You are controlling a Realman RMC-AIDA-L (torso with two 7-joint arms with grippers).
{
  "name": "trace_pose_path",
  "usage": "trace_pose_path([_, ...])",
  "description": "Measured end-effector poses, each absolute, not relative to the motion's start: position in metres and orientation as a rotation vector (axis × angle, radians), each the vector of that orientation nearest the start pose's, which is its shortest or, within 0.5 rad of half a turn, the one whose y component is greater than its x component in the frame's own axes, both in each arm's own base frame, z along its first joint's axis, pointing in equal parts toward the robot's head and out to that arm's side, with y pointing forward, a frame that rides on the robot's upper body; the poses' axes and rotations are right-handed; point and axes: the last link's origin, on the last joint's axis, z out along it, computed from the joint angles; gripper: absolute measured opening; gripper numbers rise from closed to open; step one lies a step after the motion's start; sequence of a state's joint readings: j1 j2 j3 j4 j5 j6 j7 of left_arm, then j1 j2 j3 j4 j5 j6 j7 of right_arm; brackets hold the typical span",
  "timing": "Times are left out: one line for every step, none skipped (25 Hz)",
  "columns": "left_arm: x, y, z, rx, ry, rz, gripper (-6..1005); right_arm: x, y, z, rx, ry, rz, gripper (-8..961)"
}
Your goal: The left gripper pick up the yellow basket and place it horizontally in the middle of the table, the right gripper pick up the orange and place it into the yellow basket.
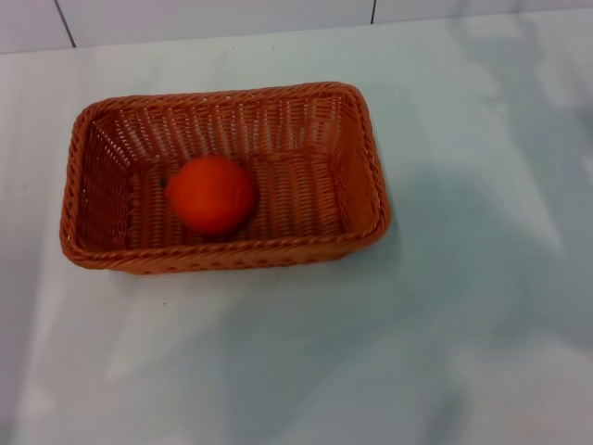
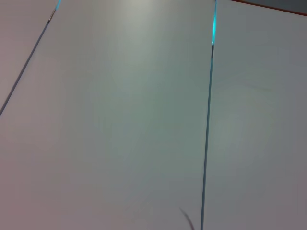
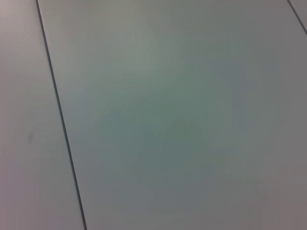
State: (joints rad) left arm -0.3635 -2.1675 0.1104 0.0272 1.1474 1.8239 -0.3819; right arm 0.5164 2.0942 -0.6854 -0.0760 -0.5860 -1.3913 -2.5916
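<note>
The basket (image 1: 357,176), an orange-brown woven wicker rectangle, lies lengthwise across the white table (image 1: 417,352), left of the middle in the head view. The orange (image 1: 214,193) lies inside it on the basket floor, toward the left half. Neither gripper shows in the head view. The left wrist view and the right wrist view show only pale flat panels with thin dark seams. No fingers show in either.
The table's far edge meets a pale wall with dark seams (image 1: 63,20) at the top of the head view. Soft shadows fall on the table to the right of the basket and in front of it.
</note>
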Motion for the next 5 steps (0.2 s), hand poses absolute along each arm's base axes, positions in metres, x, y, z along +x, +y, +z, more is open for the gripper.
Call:
trace_pose_path([-0.3088,0.2599,0.0392,-1.217,-0.299,-1.158,779,0.3147,0.3473,0.0474,-0.613,-1.416,-1.485,945])
trace_pose_path([-0.3088,0.2599,0.0391,-1.217,-0.300,-1.160,779,0.3146,0.3474,0.0473,-0.613,-1.416,-1.485,945])
trace_pose_path([-0.3089,0.2598,0.0391,-1.217,-0.303,-1.163,779,0.3147,0.3474,0.0472,-0.614,-1.416,-1.485,945])
trace_pose_path([-0.3089,0.2596,0.0391,-1.216,-0.307,-1.169,779,0.3146,0.3474,0.0469,-0.615,-1.416,-1.484,945])
trace_pose_path([-0.3090,0.2595,0.0391,-1.216,-0.310,-1.173,779,0.3146,0.3473,0.0467,-0.616,-1.416,-1.484,945])
